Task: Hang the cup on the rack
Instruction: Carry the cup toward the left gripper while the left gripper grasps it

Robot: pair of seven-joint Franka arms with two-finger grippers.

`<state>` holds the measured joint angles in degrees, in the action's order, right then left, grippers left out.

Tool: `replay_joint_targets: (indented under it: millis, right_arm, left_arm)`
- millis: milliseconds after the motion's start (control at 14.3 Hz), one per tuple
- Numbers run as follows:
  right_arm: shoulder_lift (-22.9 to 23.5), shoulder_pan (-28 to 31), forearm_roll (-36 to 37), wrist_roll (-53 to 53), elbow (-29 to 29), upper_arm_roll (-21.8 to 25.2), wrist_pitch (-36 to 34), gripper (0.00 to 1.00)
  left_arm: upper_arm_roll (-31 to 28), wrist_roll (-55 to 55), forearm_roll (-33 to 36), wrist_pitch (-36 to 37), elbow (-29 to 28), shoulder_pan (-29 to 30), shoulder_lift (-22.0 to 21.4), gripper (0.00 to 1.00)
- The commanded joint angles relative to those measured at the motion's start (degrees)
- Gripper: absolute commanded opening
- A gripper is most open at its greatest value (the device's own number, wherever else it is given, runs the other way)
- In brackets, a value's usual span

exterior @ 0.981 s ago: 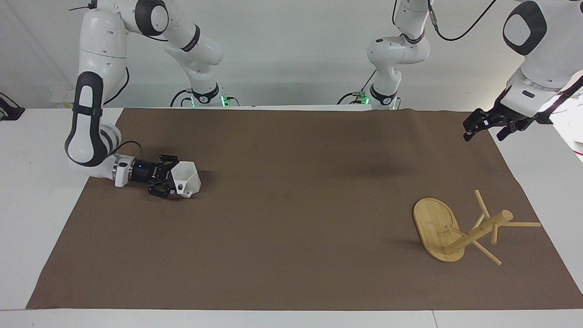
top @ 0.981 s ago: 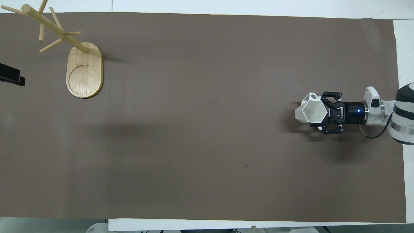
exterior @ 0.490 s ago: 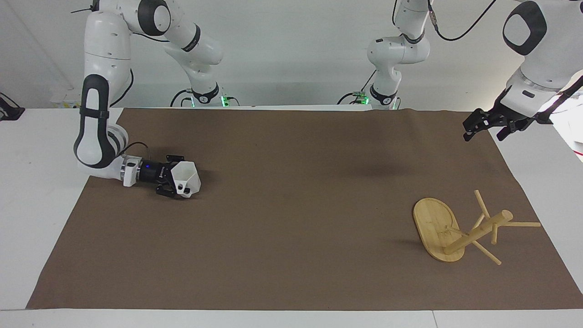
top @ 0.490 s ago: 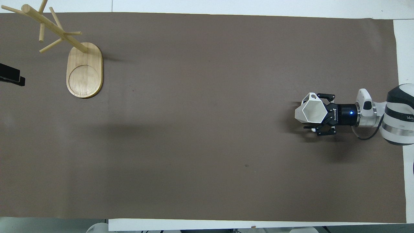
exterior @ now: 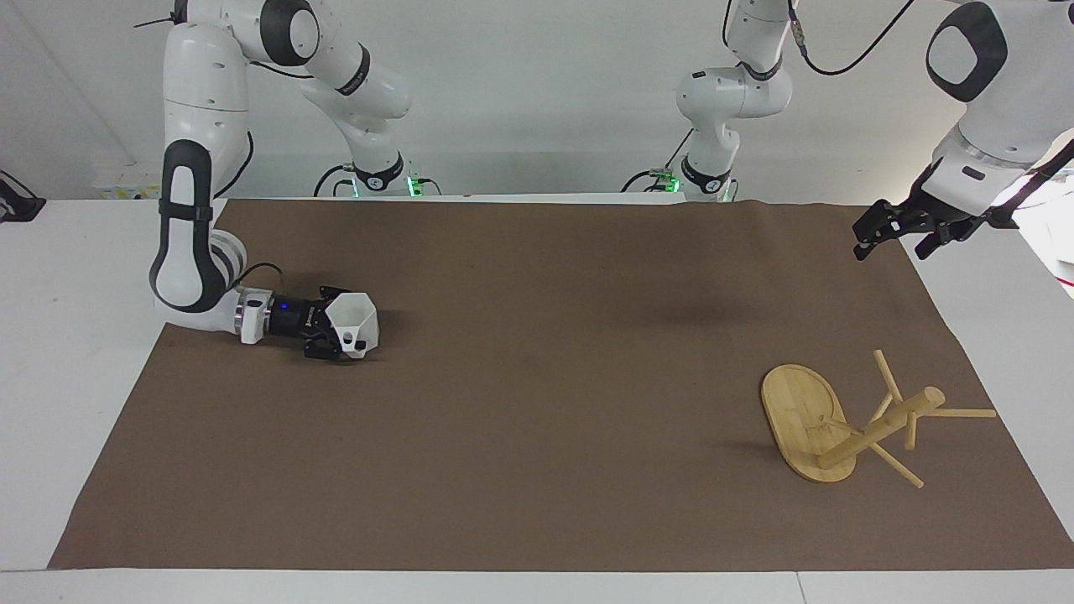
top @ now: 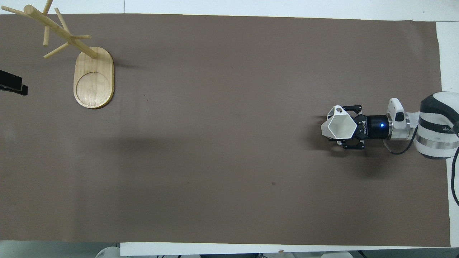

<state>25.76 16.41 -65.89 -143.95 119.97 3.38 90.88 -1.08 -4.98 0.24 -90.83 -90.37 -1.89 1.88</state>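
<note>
The white faceted cup (exterior: 354, 323) is in my right gripper (exterior: 336, 334), which lies level and low over the brown mat (exterior: 537, 403) at the right arm's end of the table. The gripper is shut on the cup's side, mouth up and handle turned away from the robots. It also shows in the overhead view (top: 339, 126) with the right gripper (top: 342, 126). The bamboo rack (exterior: 847, 424) stands on its oval base at the left arm's end of the table, farther from the robots (top: 93, 77). My left gripper (exterior: 894, 235) waits open in the air over the mat's edge.
The brown mat covers most of the white table (exterior: 67, 335). Only a tip of the left gripper (top: 12, 85) shows at the edge of the overhead view. Nothing else lies on the mat between the cup and the rack.
My right gripper has shifted a little toward the table's middle. The left arm and the rack have not moved.
</note>
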Motion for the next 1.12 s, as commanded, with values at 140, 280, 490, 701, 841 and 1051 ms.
replay_joint_targets:
  millis: [140, 280, 490, 701, 841, 1051]
  right_arm:
    - [-5.18, -10.32, -9.83, 18.23, -2.37, -2.41, 0.96, 0.36]
    - [-6.32, -17.69, -16.61, 20.72, -3.43, -2.50, 6.82, 0.36]
    - [-9.66, -27.63, -20.41, 23.69, -5.45, -2.50, 20.26, 0.36]
    - [-14.23, -37.92, -20.59, 33.70, -5.80, -2.59, 34.58, 0.36]
    - [-15.29, -41.89, -20.68, 36.18, -5.89, -2.85, 40.49, 0.36]
    - [-15.21, -43.83, -20.68, 36.19, -6.07, -3.29, 43.67, 0.36]
  left_arm:
    - [-0.24, -0.04, -0.50, -0.58, -1.30, -2.76, -1.17, 1.00]
    - [0.02, 0.31, -0.59, 0.12, -1.91, -4.34, -1.43, 1.00]
    - [-0.07, 13.09, -0.59, -2.50, -2.36, -14.07, -1.52, 1.00]
    - [-0.07, 36.35, -1.11, -7.51, -1.14, -26.02, 0.31, 1.00]
    - [-0.15, 48.86, -1.12, -6.83, 2.37, -32.62, 3.99, 1.00]
    - [0.02, 58.66, -1.29, -6.65, 9.21, -36.16, 10.05, 1.00]
